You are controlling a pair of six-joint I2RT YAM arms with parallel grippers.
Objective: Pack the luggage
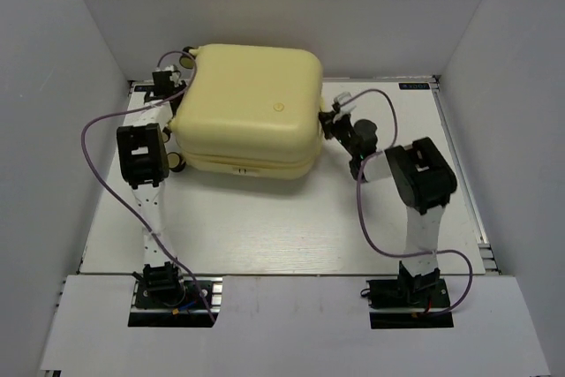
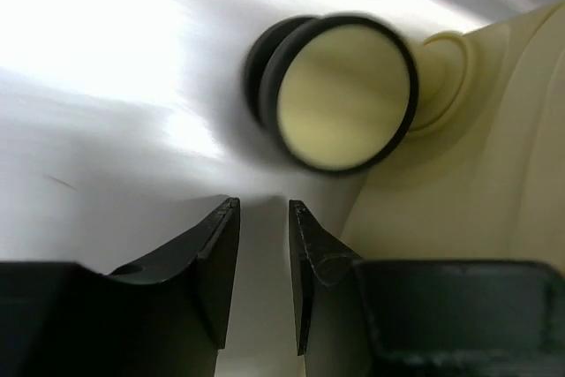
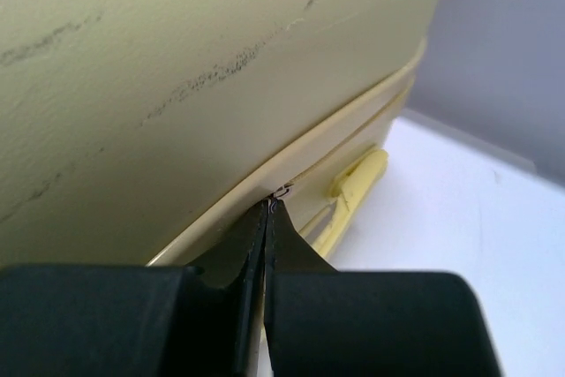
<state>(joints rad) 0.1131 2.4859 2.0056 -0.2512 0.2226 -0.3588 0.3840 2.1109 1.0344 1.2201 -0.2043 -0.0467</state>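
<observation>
White table (image 1: 265,236), luggage (image 1: 252,108) shut, flat between my arms.
Right gripper (image 3: 267,209) pressed together, tips on its seam (image 3: 353,125); left gripper (image 2: 263,209) part-spread, empty, just beside a wheel (image 2: 340,94).

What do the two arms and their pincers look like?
The left arm and right arm match: white links, black joint housings, black bases. Purple cables loop along each. The left pincer and right pincer have black, tapered fingers. No markings are legible.
</observation>
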